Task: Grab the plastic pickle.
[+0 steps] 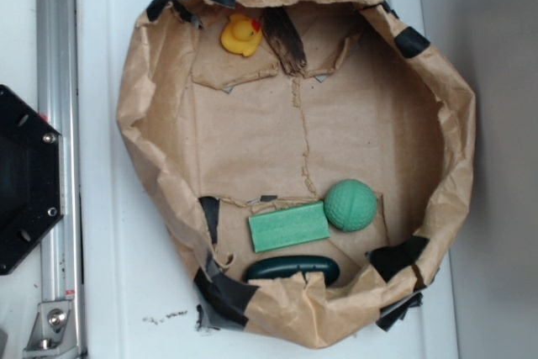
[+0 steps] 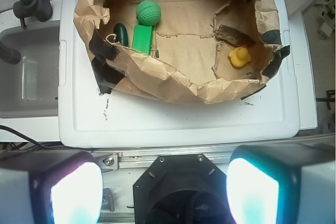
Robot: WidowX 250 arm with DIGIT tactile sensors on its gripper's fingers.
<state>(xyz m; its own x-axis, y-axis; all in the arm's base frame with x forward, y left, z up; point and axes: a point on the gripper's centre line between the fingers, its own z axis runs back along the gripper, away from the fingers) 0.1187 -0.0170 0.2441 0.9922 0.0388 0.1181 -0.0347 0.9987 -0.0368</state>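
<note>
I see the plastic pickle (image 1: 292, 269) against the paper bin's (image 1: 151, 166) near wall, beside the green block (image 1: 288, 226) and dimpled ball (image 1: 350, 205).

Soft, even light is filling both views. The white tabletop (image 1: 126, 292) is washing out pale in the exterior view, and the paper wall (image 1: 454, 124) is casting a shadow inside its right side. The pickle (image 1: 292, 269) is showing a faint gloss. In the wrist view, the near fingers (image 2: 73, 192) are glowing, blurred and overexposed.
</note>
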